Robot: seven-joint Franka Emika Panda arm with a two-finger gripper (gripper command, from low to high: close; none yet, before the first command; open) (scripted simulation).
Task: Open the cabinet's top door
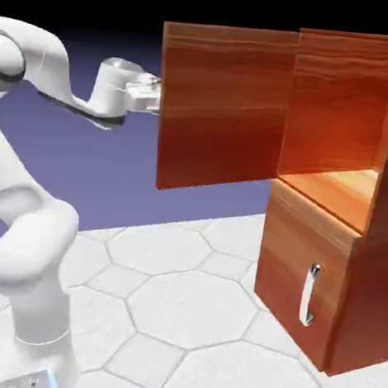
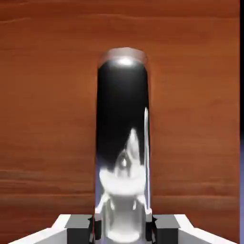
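Observation:
The cabinet (image 1: 339, 276) stands at the right of the exterior view. Its top door (image 1: 225, 109) is swung wide open toward the left, and the upper compartment (image 1: 338, 189) is exposed. My gripper (image 1: 155, 91) reaches the door's free edge from the left, on the handle side, which faces away from this view. In the hand view the door's curved silver handle (image 2: 123, 143) rises large between my grey fingertips (image 2: 80, 229), against the door's wood (image 2: 47, 119). The gripper (image 2: 123, 229) is shut on that handle.
The lower panel (image 1: 287, 255) is closed, with its own silver handle (image 1: 309, 294) on the front. The white arm's base (image 1: 31, 299) fills the lower left. A white hexagon-tiled floor (image 1: 179, 304) lies below the open door.

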